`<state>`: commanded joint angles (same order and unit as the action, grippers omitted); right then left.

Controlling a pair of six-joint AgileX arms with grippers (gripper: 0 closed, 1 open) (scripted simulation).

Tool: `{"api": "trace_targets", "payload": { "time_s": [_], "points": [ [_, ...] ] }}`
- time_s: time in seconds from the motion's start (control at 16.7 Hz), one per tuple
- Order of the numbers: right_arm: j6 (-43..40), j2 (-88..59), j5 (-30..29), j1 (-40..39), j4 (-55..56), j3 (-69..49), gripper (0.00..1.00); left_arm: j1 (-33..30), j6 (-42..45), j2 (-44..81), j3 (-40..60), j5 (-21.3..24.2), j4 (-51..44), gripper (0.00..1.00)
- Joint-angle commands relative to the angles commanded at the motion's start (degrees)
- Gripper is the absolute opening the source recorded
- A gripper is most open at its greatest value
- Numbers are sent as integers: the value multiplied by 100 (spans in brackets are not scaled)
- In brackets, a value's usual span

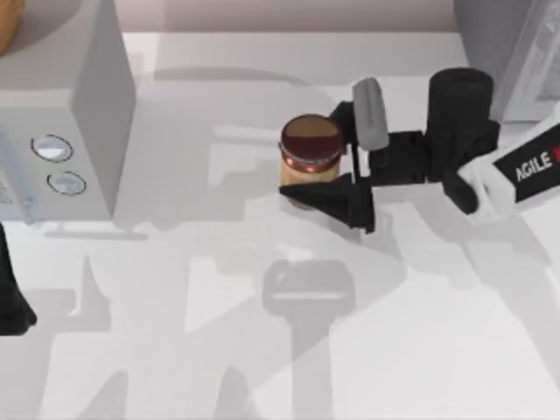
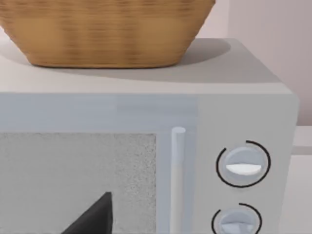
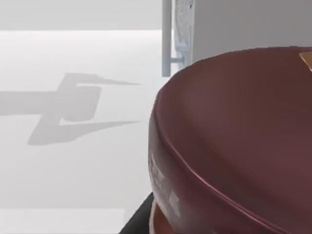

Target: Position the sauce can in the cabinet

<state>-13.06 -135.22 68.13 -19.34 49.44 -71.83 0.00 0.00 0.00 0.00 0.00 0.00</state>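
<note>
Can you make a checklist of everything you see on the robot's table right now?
Surface: white table, shadows across it.
Job's things: sauce can upright near the table's middle, between the right gripper's fingers.
Clutter: microwave at the table's left, wicker basket on top of it.
Grippers: right gripper around the can, one finger on each side; left gripper parked at the left edge.
Cables: nothing seen.
Surroundings: grey appliance at the top right corner.
</note>
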Motion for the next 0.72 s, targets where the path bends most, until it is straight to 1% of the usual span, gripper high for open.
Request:
{"api": "trace_targets", "payload": {
  "time_s": [0.24, 0.36, 0.72],
  "points": [
    [33, 1010, -20, 40, -1115, -76, 0, 0, 0, 0, 0, 0, 0, 100],
    [30, 1379, -11, 26, -1494, -102, 0, 0, 0, 0, 0, 0, 0, 100],
    [34, 1499, 0, 18, -1612, -99, 0, 0, 0, 0, 0, 0, 0, 100]
  ]
}}
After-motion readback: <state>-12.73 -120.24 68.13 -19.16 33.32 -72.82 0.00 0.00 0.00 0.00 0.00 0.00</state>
